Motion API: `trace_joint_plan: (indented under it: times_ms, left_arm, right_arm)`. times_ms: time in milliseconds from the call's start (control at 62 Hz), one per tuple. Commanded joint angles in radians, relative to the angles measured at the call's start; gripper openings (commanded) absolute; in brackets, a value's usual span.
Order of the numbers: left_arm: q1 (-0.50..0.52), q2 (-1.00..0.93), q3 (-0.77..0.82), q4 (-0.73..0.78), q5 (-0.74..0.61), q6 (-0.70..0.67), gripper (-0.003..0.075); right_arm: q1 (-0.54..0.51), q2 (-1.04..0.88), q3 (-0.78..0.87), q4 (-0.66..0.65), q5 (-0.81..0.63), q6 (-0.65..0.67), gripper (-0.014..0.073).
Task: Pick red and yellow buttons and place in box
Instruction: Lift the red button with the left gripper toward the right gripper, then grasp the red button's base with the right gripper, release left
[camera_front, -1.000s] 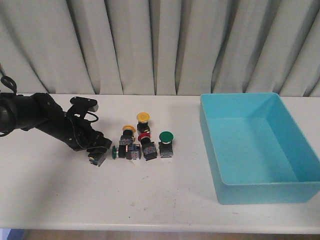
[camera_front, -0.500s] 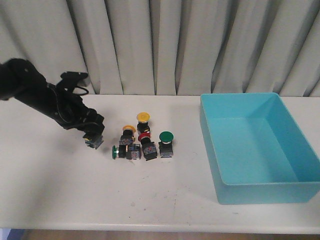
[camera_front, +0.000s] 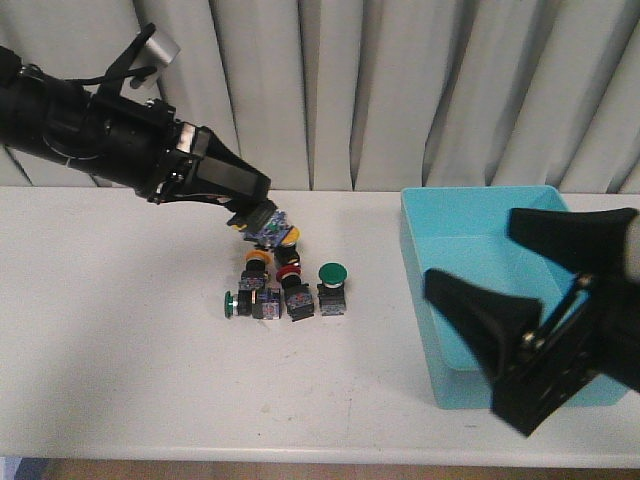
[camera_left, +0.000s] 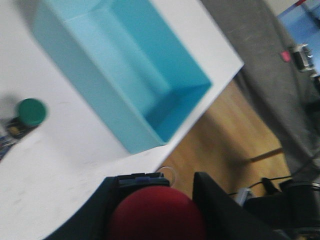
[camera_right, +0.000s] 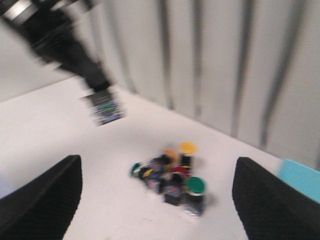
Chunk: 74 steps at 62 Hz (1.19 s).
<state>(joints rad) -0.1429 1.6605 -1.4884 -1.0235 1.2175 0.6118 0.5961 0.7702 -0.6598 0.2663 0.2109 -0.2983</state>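
Observation:
My left gripper (camera_front: 258, 222) is shut on a red button (camera_left: 156, 216) and holds it in the air well above the pile of switches. Its red cap shows between the fingers in the left wrist view; the front view shows only its bluish body (camera_front: 265, 227). On the table lie a yellow button (camera_front: 258, 258), a second yellow one (camera_front: 290, 237) partly hidden behind the held switch, and a red button (camera_front: 289, 272). The turquoise box (camera_front: 560, 205) stands to the right, and also shows in the left wrist view (camera_left: 125, 65). My right gripper (camera_front: 470, 250) is open and empty, in front of the box.
Two green-capped switches sit in the pile, one upright (camera_front: 332, 273) and one lying on its side (camera_front: 230, 301). The right wrist view shows the pile (camera_right: 172, 175), blurred, and my left gripper (camera_right: 105, 107) above it. A curtain hangs behind the table.
My left gripper has risen from the table with the red button and moved right, over the pile. My right gripper has come into the front view at the lower right.

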Motion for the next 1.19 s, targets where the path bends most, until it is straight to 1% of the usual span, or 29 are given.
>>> trace_joint_plan:
  times_ms: [0,97,226,371,581,710,952,1048,1177]
  left_arm:
    - [-0.061,-0.062,-0.023,-0.142,0.026,0.005,-0.0008]
    - [-0.127,-0.066,-0.023,-0.2,0.026,0.008,-0.0008]
    - [-0.192,-0.066,-0.023,-0.219,0.019,0.008,-0.0008]
    - [-0.237,-0.066,-0.023,-0.238,-0.01,0.008,-0.0008]
    - [-0.256,-0.066,-0.023,-0.281,-0.038,0.007,-0.0008]
    - [-0.256,-0.066,-0.023,-0.314,-0.036,0.008,-0.0008]
    - [-0.256,-0.066,-0.023,-0.314,-0.005,0.008,-0.0008]
    - [-0.256,-0.066,-0.023,-0.314,0.001,0.008,-0.0008]
    - [-0.256,-0.066,-0.023,-0.314,0.001,0.008,-0.0008]
  right_arm:
    - [0.1,0.053,-0.05,0.016,-0.104,-0.095,0.0587]
    - [0.153,0.089,-0.05,0.016,-0.185,-0.144,0.0587]
    - [0.15,0.104,-0.05,0.016,-0.219,-0.152,0.0587]
    - [0.15,0.107,-0.05,0.012,-0.25,-0.19,0.0587]
    - [0.15,0.126,-0.05,0.012,-0.249,-0.196,0.0587]
    - [0.15,0.158,-0.05,0.012,-0.249,-0.207,0.0587]
    - [0.15,0.18,-0.05,0.012,-0.297,-0.231,0.0587]
    - [0.15,0.18,-0.05,0.012,-0.294,-0.231,0.0564]
    - [0.15,0.18,-0.05,0.019,-0.293,-0.231,0.0454]
